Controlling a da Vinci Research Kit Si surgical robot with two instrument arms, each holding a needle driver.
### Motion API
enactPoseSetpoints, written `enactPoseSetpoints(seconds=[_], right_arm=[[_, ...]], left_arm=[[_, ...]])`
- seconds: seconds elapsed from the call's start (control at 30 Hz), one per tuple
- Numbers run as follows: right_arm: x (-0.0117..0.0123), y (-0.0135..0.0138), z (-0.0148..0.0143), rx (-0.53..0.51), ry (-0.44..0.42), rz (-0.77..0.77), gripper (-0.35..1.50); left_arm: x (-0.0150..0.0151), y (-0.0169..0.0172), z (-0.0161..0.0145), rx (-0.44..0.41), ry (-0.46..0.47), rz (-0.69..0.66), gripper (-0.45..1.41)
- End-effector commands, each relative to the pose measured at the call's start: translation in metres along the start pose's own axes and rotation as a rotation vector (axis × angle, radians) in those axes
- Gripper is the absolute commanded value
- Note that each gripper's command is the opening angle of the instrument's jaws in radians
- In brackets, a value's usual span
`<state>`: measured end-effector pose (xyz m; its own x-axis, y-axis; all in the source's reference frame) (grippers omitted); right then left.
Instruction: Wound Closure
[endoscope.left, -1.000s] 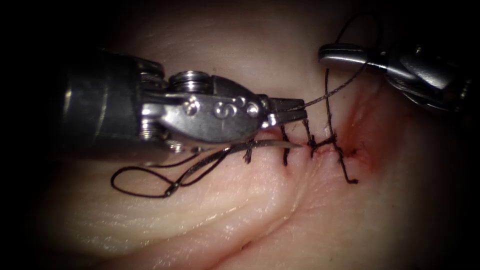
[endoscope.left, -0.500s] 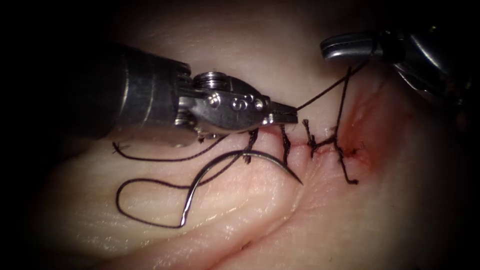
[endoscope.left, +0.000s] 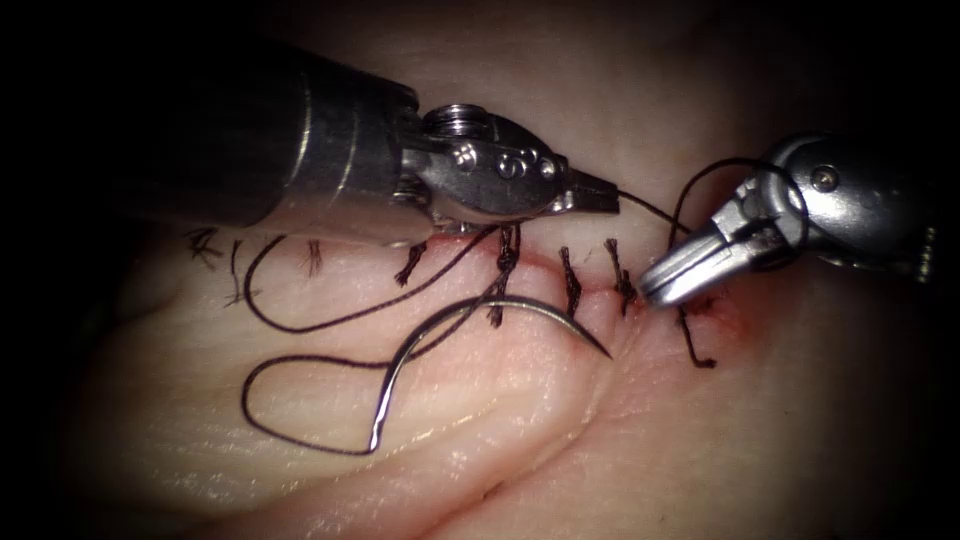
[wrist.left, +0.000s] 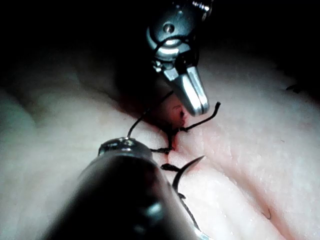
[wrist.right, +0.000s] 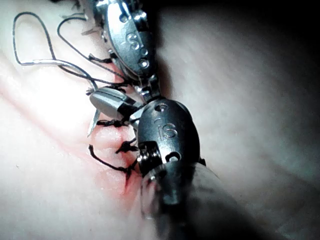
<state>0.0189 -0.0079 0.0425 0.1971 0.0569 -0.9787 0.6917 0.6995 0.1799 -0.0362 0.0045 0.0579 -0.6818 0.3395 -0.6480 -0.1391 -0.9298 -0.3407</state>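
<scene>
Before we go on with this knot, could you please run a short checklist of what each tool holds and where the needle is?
1. Left arm's tool holds the dark thread: ok, jaws shut on it.
2. Right arm's tool grip: cannot tell; thread loops round it, tip beside the stitches.
3. Curved steel needle free: ok, neither tool holds it.
4. Needle out of the pale pork tissue: ok, it lies flat on the surface below the cut.
5. Needle point near the stitch line: not ok, close to it.
6. Red fluid at the cut's right end: ok, small patch.
</scene>
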Motion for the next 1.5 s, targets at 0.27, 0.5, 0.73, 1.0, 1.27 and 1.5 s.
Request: enactPoseSetpoints(seconds=[0.27, 0.5, 0.73, 1.0, 1.27, 1.5], right_arm=[[-0.0006, -0.0012, 0.0029, 0.140, -0.195, -0.038, 0.41], [-0.0015, -0.0026, 0.0023, 0.169, -0.239, -0.049, 0.72], [-0.0030, -0.0028, 0.0014, 0.165, -0.301, -0.058, 0.89], [-0.0036, -0.0021, 0.0011, 0.135, -0.323, -0.047, 0.69], [-0.0030, -0.0015, -0.0001, 0.157, -0.336, -0.043, -0.35], [-0.0026, -0.0012, -0.0012, 0.153, -0.314, -0.038, -0.35]], left_arm=[[0.0007, -0.0003, 0.0012, -0.010, 0.010, 0.010, -0.45], [0.0001, -0.0002, 0.0005, 0.001, 0.001, 0.006, -0.45], [-0.0002, 0.0002, 0.0003, 0.008, -0.003, 0.009, -0.45], [-0.0002, 0.0009, 0.0005, 0.007, -0.009, 0.006, -0.45], [-0.0002, 0.0022, 0.0000, 0.002, -0.015, 0.010, -0.45], [-0.0003, 0.0036, -0.0005, 0.007, -0.022, 0.013, -0.45]])
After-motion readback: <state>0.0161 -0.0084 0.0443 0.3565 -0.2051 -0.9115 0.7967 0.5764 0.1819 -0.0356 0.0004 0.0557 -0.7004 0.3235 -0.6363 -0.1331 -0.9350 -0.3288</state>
